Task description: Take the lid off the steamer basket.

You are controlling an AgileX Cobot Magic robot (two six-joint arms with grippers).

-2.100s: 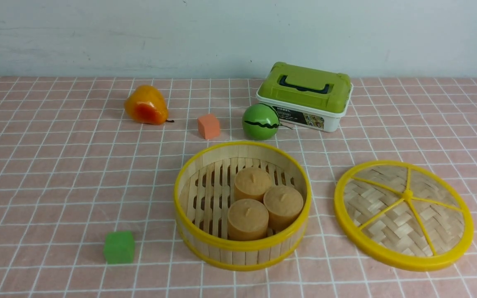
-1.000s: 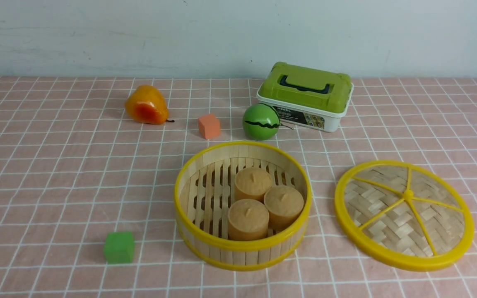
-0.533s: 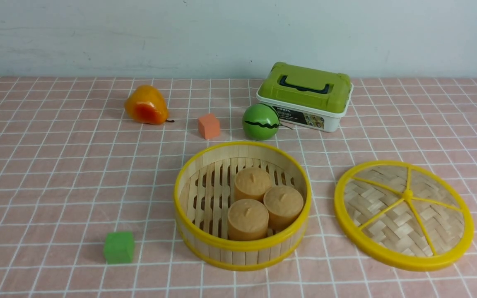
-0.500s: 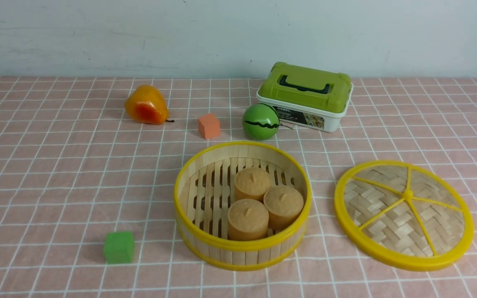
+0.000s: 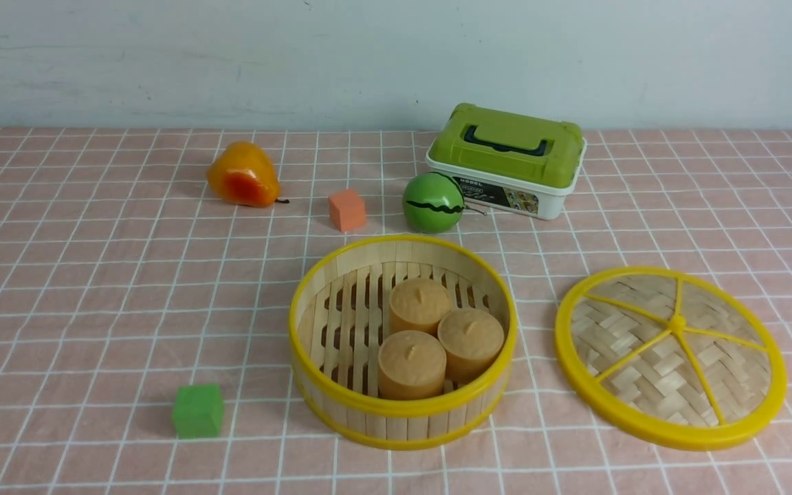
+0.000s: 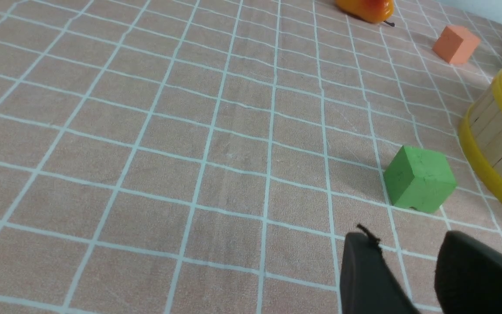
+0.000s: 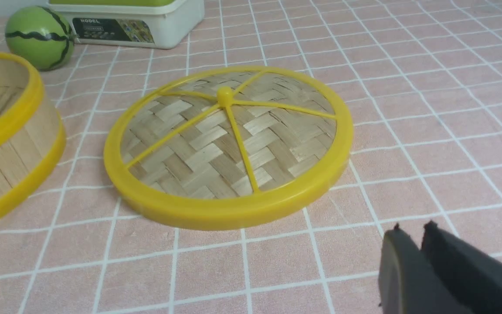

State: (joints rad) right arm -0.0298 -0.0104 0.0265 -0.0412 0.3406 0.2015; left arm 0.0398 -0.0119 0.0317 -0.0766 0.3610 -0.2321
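Note:
The lid point(image 5: 671, 357) lies flat on the tablecloth, just right of the steamer basket point(image 5: 403, 412) and apart from it. The basket is uncovered and holds three tan buns point(image 5: 411, 363). The lid also shows in the right wrist view point(image 7: 229, 144), with the basket's wall beside it point(image 7: 11, 148). My right gripper point(image 7: 412, 227) is shut and empty, low over the cloth, a short way from the lid's rim. My left gripper point(image 6: 405, 237) is open and empty over the cloth, near the green cube point(image 6: 418, 179); the basket's wall point(image 6: 495, 135) lies beyond it. Neither gripper shows in the front view.
A white box with a green lid point(image 5: 506, 161) stands at the back. A watermelon ball point(image 5: 432, 201), an orange cube point(image 5: 346, 209) and a pear point(image 5: 242, 174) lie behind the basket. The green cube point(image 5: 197, 410) sits at the front left.
About two seconds ago a dark tip of the right gripper showed at the front view's right edge; it has left that view. The lid, basket and other objects have not moved.

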